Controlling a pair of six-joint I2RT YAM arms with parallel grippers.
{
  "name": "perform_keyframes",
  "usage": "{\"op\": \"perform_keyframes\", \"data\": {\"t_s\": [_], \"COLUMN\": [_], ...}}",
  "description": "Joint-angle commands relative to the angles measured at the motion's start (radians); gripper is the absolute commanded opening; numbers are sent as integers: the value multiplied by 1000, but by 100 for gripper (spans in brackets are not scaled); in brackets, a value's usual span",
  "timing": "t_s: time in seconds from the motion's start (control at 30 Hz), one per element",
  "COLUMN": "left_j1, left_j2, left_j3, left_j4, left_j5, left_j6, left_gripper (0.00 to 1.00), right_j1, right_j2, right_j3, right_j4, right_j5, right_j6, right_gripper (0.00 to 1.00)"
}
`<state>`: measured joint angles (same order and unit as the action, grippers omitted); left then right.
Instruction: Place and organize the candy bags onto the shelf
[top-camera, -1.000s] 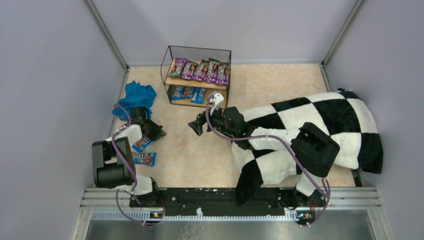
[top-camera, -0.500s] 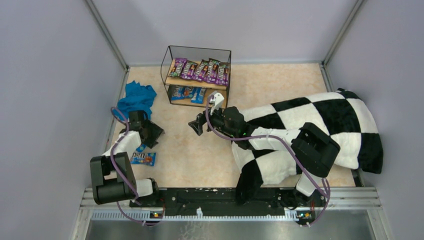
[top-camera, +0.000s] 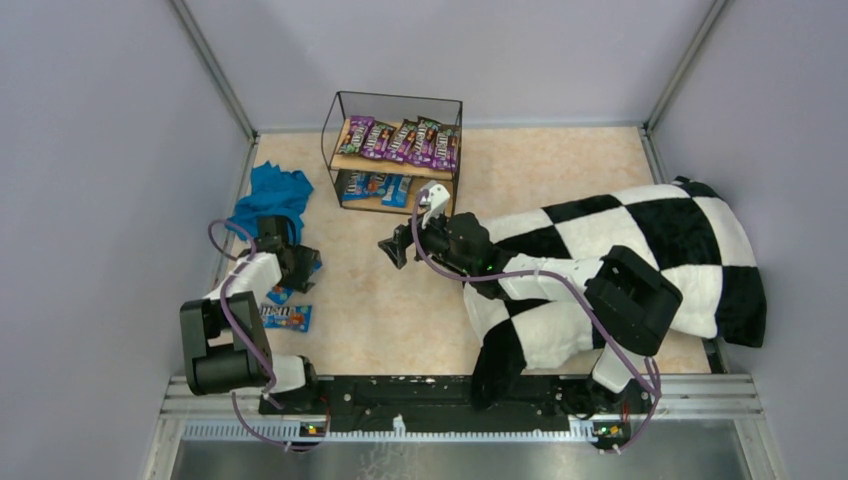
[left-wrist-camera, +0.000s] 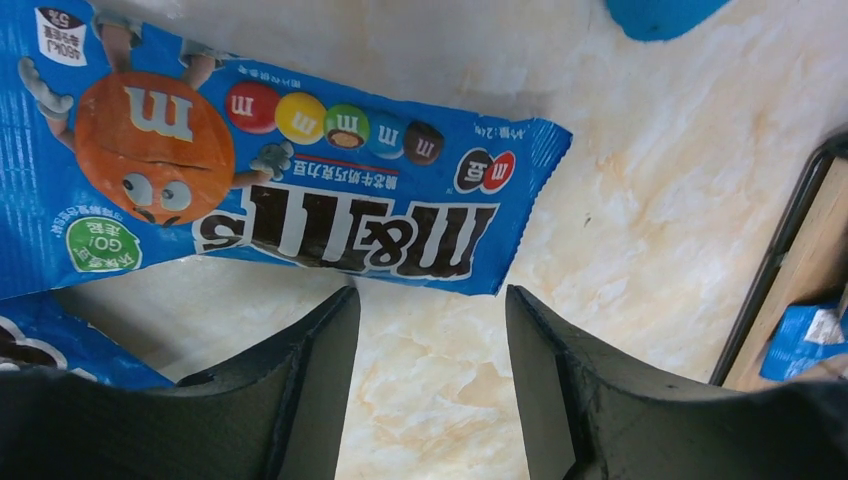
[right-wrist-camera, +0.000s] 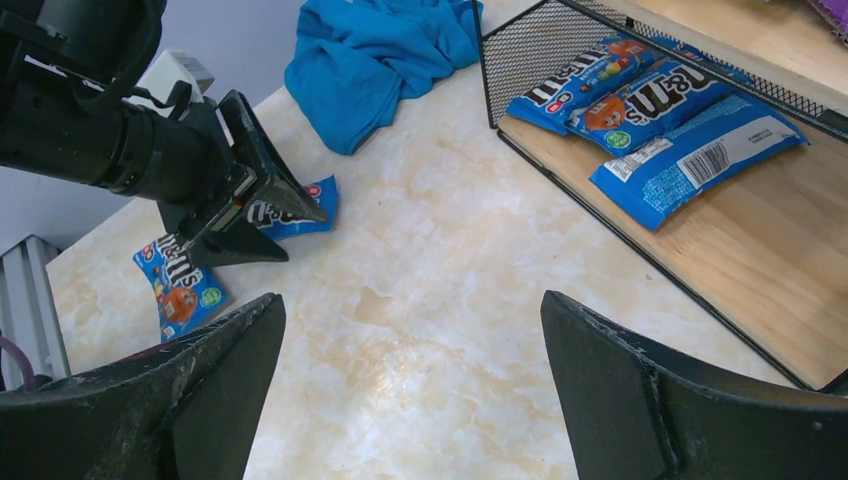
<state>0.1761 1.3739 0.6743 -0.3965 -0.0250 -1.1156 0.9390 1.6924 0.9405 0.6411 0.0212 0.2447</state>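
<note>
Our left arm has swung closer, so the left tool (left-wrist-camera: 430, 300), open and empty, now faces a blue M&M's bag (left-wrist-camera: 300, 200) on the desk (left-wrist-camera: 620, 200); grasping seems next. The right tool (right-wrist-camera: 415, 310) waits open near the shelf (right-wrist-camera: 740, 290).

Bare tabletop (top-camera: 400, 310) lies open before the shelf (right-wrist-camera: 720, 260) (checkered pillow (top-camera: 660, 225) crowds the right).

The left arm (top-camera: 232, 285) is folded close by its base, elbow drawn back, wrist tipped down, and the left gripper (top-camera: 297, 262) hangs low with its jaws a little apart and nothing between them. The right arm (top-camera: 628, 296) reaches out forward and leftward, nearly level, and the right gripper (top-camera: 392, 248) is spread wide, empty too.
</note>
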Motion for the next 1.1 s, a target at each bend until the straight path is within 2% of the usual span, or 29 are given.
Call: {"op": "perform_keyframes", "data": {"t_s": [0.0, 0.17, 0.33, 0.53, 0.6, 0.67, 0.77, 0.83, 1.0, 1.07], "left_j1": [5, 5, 5, 5, 5, 3, 4, 3, 6, 11], "left_j2": [43, 110, 167, 157, 148, 129, 78, 24, -132, -166], "left_j3": [39, 69, 87, 81, 75, 69, 66, 59, 30, 24], "left_j4": [-35, -55, -94, -106, -95, -46, -7, 2, 16, 13], "left_j5": [-77, -80, -79, -118, -118, -89, -60, -52, -57, -71], "left_j6": [-80, -122, -150, -122, -83, 0, 114, 162, 208, 187], "left_gripper": [63, 60, 45, 23, 15, 15, 22, 32, 73, 84], "right_j1": [-6, -6, -6, -6, -5, -5, -6, -6, -5, -6], "right_j2": [-46, -46, -44, -42, -39, -37, -38, -45, -62, -64], "right_j3": [15, 14, 18, 21, 22, 24, 24, 17, -2, -3], "right_j4": [32, 25, 26, 26, 27, 26, 25, 28, 49, 50], "right_j5": [13, 23, 25, 27, 25, 22, 22, 24, 30, 31], "right_j6": [-18, -20, -21, -19, -18, -17, -15, -17, -16, -17], "right_gripper": [99, 99, 99, 99, 99, 99, 99, 99, 99, 99]}}
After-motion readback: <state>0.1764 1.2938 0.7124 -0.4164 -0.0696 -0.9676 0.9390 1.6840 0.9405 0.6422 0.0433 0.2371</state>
